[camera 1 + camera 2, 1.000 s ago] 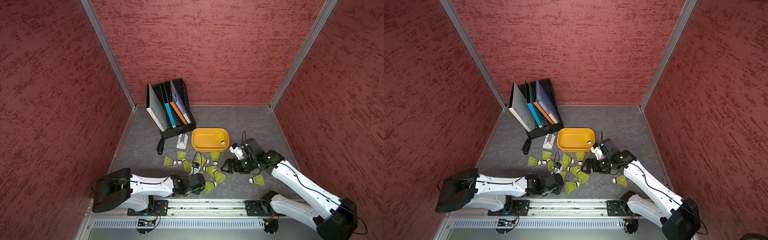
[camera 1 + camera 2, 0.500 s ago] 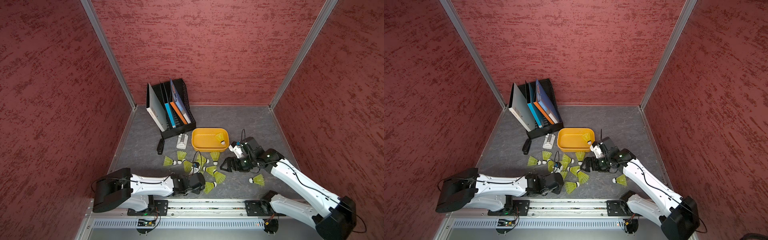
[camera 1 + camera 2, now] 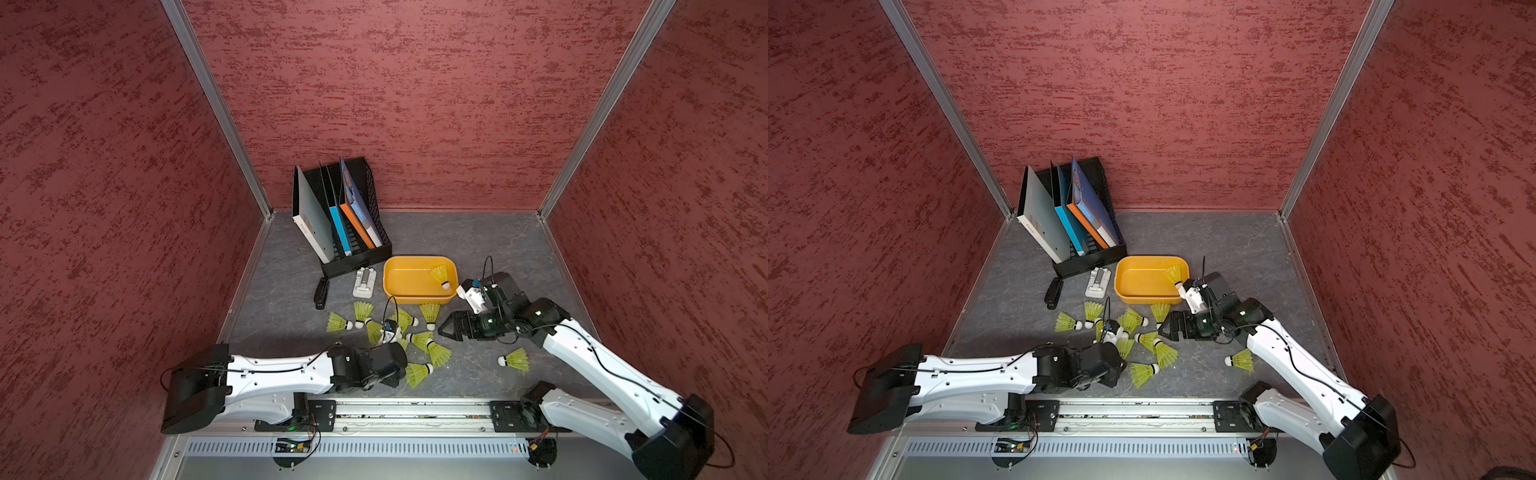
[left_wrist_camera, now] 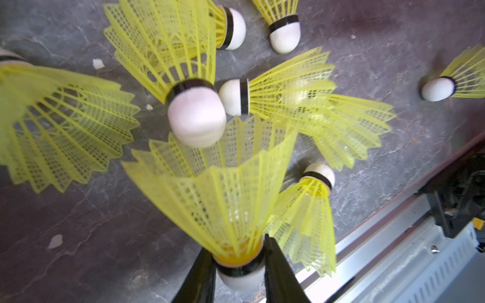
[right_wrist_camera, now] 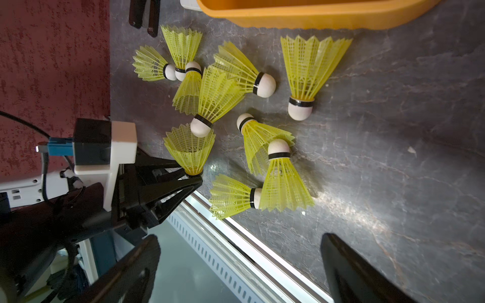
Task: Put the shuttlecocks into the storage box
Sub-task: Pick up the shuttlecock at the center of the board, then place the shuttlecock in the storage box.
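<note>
My left gripper (image 4: 237,251) is shut on the dark-banded base of one yellow-green shuttlecock (image 4: 223,183). Its skirt opens away from the jaws. In the right wrist view the same left gripper (image 5: 194,175) holds that shuttlecock (image 5: 189,149) at the near edge of the pile. Several more shuttlecocks (image 3: 428,340) lie scattered on the grey floor in front of the orange storage box (image 3: 419,297). One shuttlecock (image 3: 441,276) lies inside the box, and another (image 3: 515,359) lies apart to the right. My right gripper (image 3: 446,330) hangs open and empty just right of the pile, its fingers (image 5: 349,265) wide apart.
A black mesh file rack with books (image 3: 345,216) stands behind the box to the left. A small grey-white device (image 3: 365,282) and a black object (image 3: 321,293) lie left of the box. The metal rail (image 3: 395,411) runs along the front edge. Red walls enclose three sides.
The left jaws have closed the last bit onto the shuttlecock's base. The right gripper has drifted slightly left toward the pile, still open.
</note>
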{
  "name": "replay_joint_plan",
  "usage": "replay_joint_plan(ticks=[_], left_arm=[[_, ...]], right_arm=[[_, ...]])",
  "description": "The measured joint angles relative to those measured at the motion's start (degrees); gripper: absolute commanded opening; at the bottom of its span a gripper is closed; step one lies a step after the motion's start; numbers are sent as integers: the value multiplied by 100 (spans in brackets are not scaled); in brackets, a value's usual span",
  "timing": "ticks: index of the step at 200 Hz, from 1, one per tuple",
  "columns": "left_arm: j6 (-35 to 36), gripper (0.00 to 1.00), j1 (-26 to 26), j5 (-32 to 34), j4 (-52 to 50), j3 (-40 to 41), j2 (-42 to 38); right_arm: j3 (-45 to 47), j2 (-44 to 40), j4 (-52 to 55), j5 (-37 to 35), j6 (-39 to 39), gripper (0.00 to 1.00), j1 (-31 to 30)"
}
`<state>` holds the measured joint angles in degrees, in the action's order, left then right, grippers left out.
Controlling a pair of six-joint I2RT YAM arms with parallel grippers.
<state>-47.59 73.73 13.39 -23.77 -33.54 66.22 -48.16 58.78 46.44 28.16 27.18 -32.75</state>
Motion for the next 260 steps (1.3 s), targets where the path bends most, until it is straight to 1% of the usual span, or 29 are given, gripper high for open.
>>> replay_joint_plan(ticks=[16,30,87,134,159,187,222,260], left_arm=[[46,20,-90,-59,-175,-212,-116],[111,20,-291,-168,-313,-422,-157],[638,19,-1687,-890,-555,-1408,0],[992,19,-2562,-1506,-566,-2002,417],[1189,19,-3014,-1792,-586,-2330,807],[1419,19,-3353,-2004,-614,-2806,1408],[1602,19,-3587,-2096,-914,-3456,2280],[1729,19,-3676,-1971,-1397,-4205,3174]], right_arm=[[0,-28,-162,39,13,98,0],[0,-31,-339,118,44,99,0],[-2,68,-1062,527,208,98,0],[-256,407,-1384,501,332,98,0],[-544,693,-1403,284,345,98,0],[-890,1134,-1397,-79,343,98,35],[-1241,1652,-1353,-525,343,97,195],[-1543,2087,-1353,-835,343,97,424]])
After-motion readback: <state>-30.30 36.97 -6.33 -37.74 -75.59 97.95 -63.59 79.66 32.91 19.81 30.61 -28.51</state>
